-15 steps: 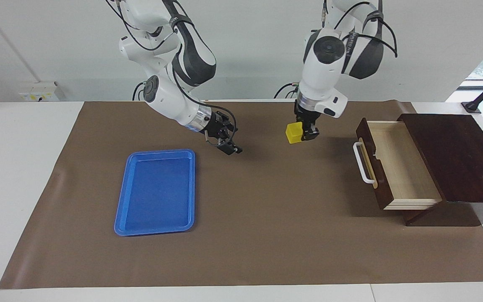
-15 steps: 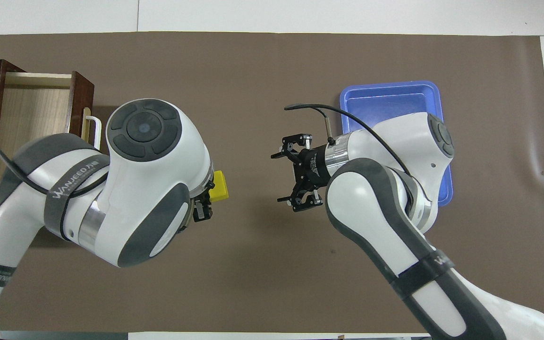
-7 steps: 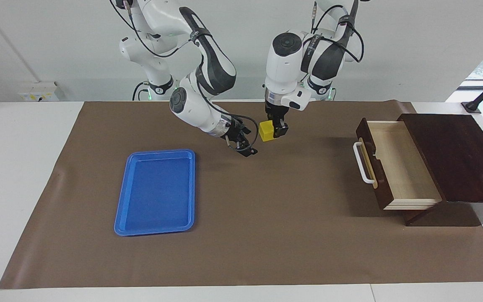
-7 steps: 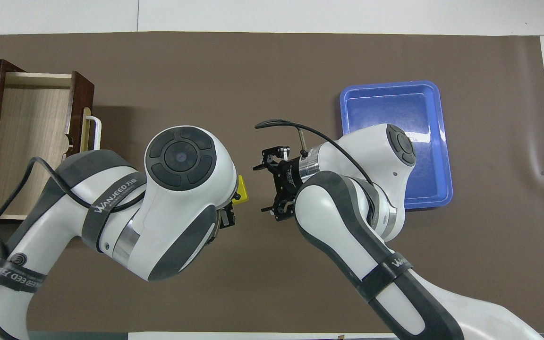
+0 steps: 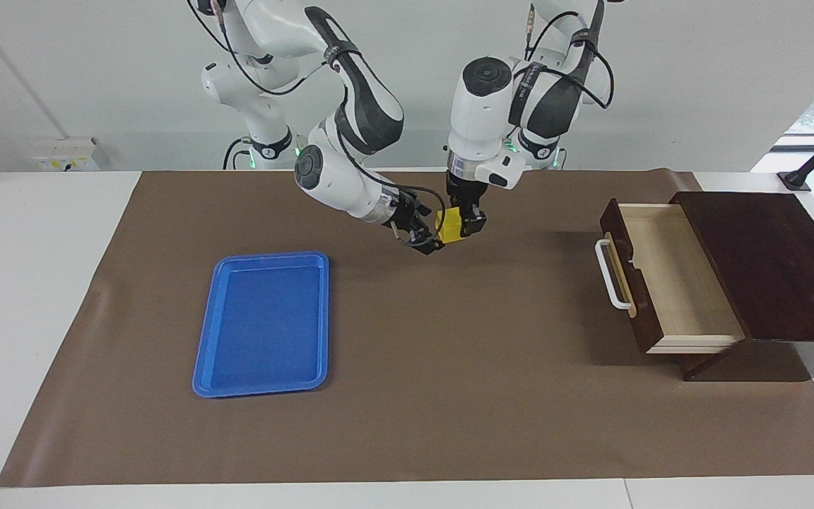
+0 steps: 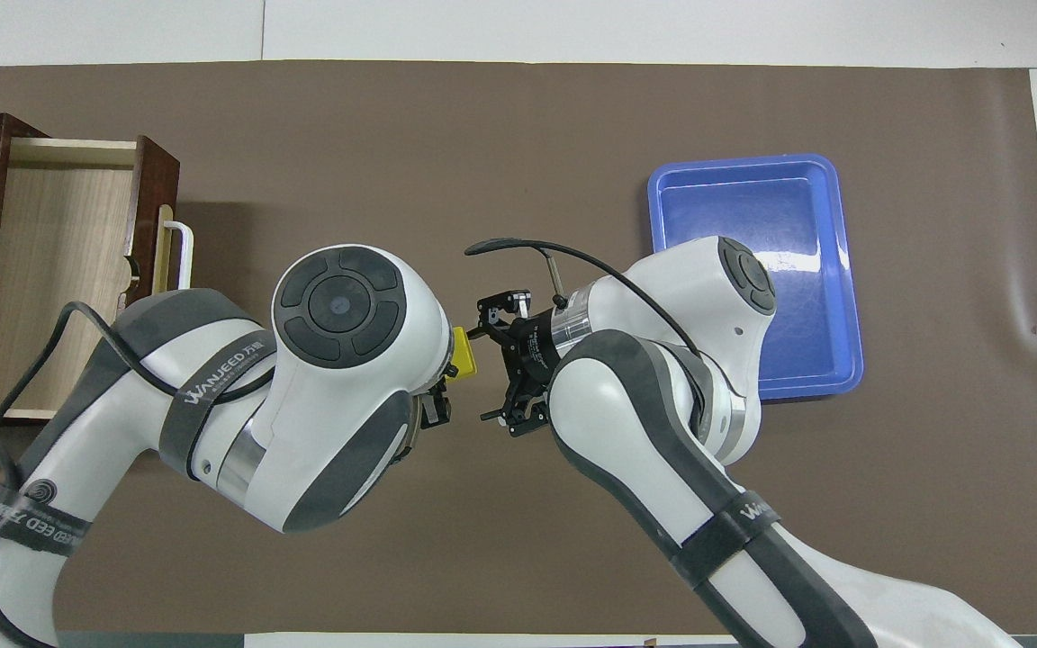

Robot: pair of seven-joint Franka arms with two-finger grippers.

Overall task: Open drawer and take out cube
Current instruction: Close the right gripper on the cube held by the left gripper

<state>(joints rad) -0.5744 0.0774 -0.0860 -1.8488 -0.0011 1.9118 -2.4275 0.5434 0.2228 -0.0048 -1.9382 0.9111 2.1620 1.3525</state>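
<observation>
The small yellow cube (image 5: 449, 225) hangs in my left gripper (image 5: 463, 226), which is shut on it over the brown mat, near the robots' end at the table's middle. In the overhead view the cube (image 6: 462, 351) peeks out from under the left wrist. My right gripper (image 5: 429, 230) is open and tilted sideways, its fingertips right beside the cube; I cannot tell if they touch it. It shows spread in the overhead view (image 6: 488, 371). The dark wooden box's drawer (image 5: 675, 276) stands pulled out at the left arm's end, its pale inside empty; it also shows in the overhead view (image 6: 59, 270).
A flat blue tray (image 5: 266, 325) lies empty on the mat toward the right arm's end, partly under the right arm in the overhead view (image 6: 743, 171). The drawer's white bar handle (image 5: 608, 276) sticks out toward the table's middle.
My left gripper has carried the cube from near the drawer toward the table's middle. My right gripper has moved in toward it, and its open fingers now reach the cube.
</observation>
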